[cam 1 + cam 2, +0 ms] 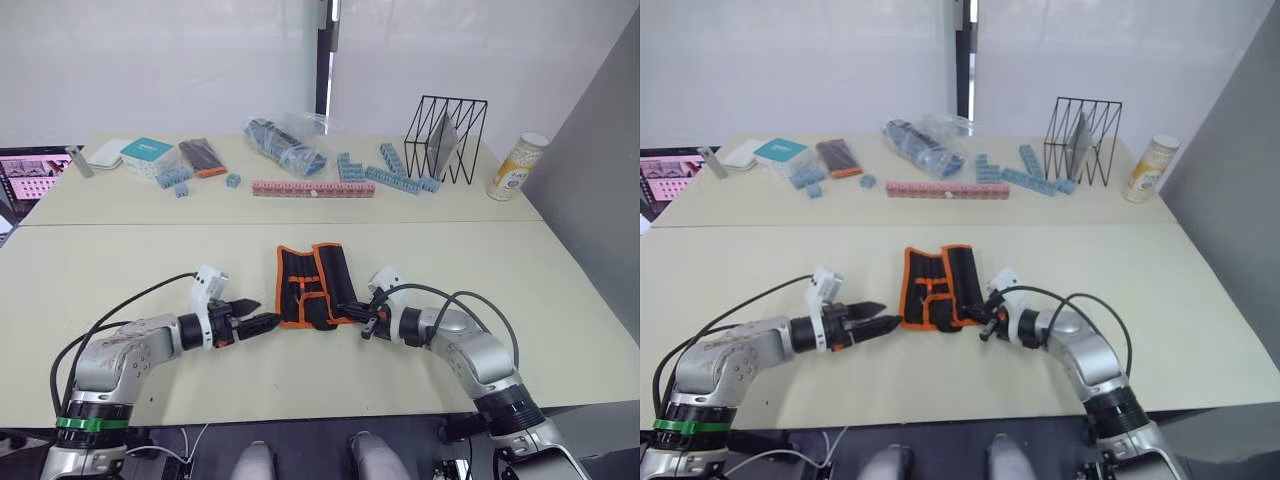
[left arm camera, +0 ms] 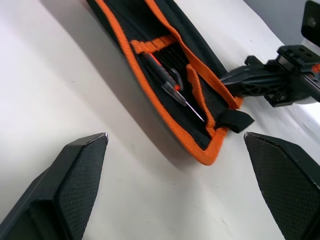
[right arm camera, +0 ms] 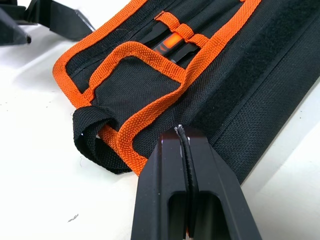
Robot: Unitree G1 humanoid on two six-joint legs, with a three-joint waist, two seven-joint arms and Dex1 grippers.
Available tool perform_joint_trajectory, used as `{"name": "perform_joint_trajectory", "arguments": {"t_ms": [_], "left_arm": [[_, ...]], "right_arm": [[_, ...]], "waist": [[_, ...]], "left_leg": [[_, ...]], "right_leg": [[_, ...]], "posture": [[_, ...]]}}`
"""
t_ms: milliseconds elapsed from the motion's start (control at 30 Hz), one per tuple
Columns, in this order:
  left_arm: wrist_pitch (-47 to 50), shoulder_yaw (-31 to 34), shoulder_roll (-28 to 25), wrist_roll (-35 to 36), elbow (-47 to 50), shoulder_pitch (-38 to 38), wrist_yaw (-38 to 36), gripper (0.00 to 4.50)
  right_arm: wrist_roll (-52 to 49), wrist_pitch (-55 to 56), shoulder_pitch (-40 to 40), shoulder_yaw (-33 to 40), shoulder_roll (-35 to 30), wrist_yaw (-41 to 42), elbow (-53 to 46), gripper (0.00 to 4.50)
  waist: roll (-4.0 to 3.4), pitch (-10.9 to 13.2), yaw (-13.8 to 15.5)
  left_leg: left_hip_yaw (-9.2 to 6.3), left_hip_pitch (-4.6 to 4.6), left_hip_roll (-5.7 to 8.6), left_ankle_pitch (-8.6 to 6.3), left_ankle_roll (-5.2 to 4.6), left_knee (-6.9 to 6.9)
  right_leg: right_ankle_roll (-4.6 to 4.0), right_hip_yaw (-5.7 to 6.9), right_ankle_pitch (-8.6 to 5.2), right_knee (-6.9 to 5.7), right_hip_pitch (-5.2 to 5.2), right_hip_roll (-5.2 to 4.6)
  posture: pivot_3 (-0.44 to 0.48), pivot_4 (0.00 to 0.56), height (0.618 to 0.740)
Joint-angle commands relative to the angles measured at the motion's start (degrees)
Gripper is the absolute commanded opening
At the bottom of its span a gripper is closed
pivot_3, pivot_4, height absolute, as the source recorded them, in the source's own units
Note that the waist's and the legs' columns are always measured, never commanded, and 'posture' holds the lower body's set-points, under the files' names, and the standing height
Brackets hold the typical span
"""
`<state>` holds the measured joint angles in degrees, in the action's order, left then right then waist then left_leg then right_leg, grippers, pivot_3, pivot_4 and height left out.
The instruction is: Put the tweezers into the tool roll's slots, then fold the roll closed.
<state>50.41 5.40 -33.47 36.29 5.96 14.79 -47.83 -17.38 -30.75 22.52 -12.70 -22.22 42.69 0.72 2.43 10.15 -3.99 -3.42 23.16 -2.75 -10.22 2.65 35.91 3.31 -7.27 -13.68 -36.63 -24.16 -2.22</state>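
Your right gripper (image 3: 186, 150) is pinched shut on the roll (image 1: 312, 284)'s near edge, probably to flip it closed. The left gripper (image 1: 262, 318) waits spread open beside the roll, with tweezers (image 2: 172, 85) slotted in.

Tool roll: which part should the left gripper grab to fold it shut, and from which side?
Likely the tool roll's orange-bound left edge, approached from the robot's left. That edge lies free and facing the open left gripper, while the shut right gripper sits at the opposite edge. The short strap looks floppier.
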Motion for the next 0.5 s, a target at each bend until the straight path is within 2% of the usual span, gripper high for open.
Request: {"name": "perform_joint_trajectory", "arguments": {"t_ms": [33,67,167,500], "left_arm": [[0.65,-2.44,2.26,0.29,1.30,0.37,1.05,4.45],[0.58,-2.11,2.94,0.56,1.09,0.63,1.52,4.45],[-0.77,-2.62,2.78,-0.62,0.55,1.27,0.91,3.63],[-6.27,-5.37,-0.16,-4.59,-7.20,7.80,-5.24,0.31]], "right_arm": [[2.31,-1.20,-1.06,-1.16,-0.07,-0.80,2.40,0.00],[2.43,-1.21,-1.12,-1.11,0.01,-0.88,2.35,0.00],[2.25,-1.47,-1.62,-0.78,0.22,-1.05,1.34,0.00],[1.00,1.31,-0.43,1.74,3.35,-2.71,-1.05,0.00]], "waist": [[0.01,-0.03,0.04],[0.01,-0.04,0.06],[0.04,-0.06,-0.01],[0.06,-0.04,-0.13]], "left_leg": [[0.00,-0.02,0.00,0.00,0.00,0.00],[0.00,-0.02,0.00,0.00,0.00,0.00],[0.00,-0.02,0.00,0.00,0.00,0.02],[0.02,0.04,0.00,0.00,0.00,0.00]], "right_leg": [[-0.02,0.00,-0.01,0.00,0.02,0.00],[-0.03,0.00,-0.02,0.01,0.03,0.00],[-0.03,0.00,-0.02,0.01,0.03,0.00],[-0.04,0.00,-0.02,-0.02,-0.09,0.01]], "posture": [[0.000,0.150,0.737],[0.000,0.150,0.737],[0.000,0.150,0.737],[0.000,0.150,0.737]]}}
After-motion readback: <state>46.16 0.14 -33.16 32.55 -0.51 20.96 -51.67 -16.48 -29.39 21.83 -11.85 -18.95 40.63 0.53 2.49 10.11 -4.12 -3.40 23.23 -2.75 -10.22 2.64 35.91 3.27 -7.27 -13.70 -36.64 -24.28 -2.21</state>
